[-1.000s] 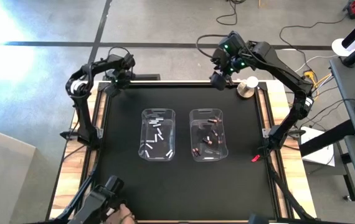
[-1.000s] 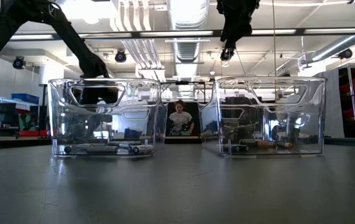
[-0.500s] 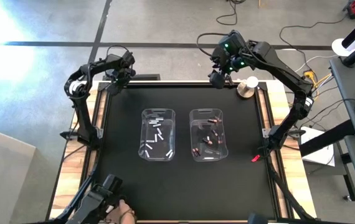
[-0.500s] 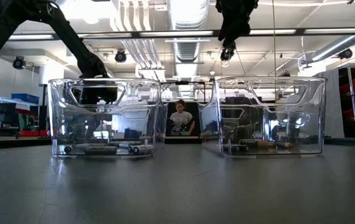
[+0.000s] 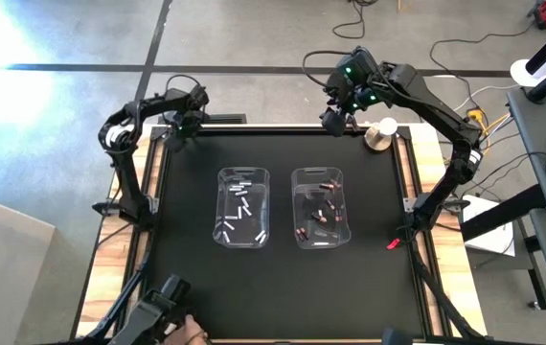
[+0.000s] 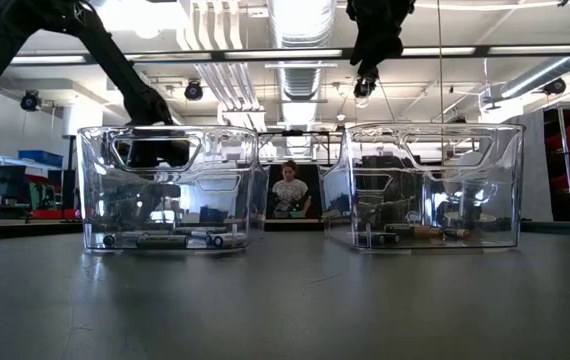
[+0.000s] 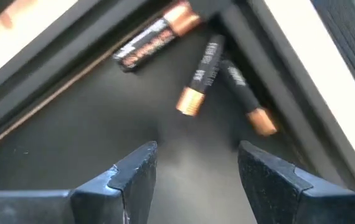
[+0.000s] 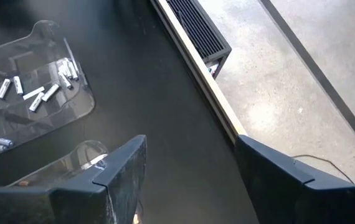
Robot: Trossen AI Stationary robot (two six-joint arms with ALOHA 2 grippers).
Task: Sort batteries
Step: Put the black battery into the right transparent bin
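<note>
Three dark batteries with copper ends (image 7: 201, 74) lie loose on the black mat in its far left corner, against the raised edge. My left gripper (image 7: 196, 165) (image 5: 179, 134) hangs open just above them, pointing down, with nothing between its fingers. The left clear bin (image 5: 243, 206) holds several white batteries (image 8: 40, 93). The right clear bin (image 5: 322, 206) holds several dark ones. My right gripper (image 8: 190, 177) (image 5: 334, 122) is open and empty, high over the mat's far edge, seen in the low view above the right bin (image 6: 363, 92).
A small round tan and silver object (image 5: 380, 134) stands at the far right corner. A small red thing (image 5: 393, 244) lies at the mat's right edge. A person's hand (image 5: 193, 335) shows at the near edge. A person (image 6: 290, 190) sits in the room behind the table.
</note>
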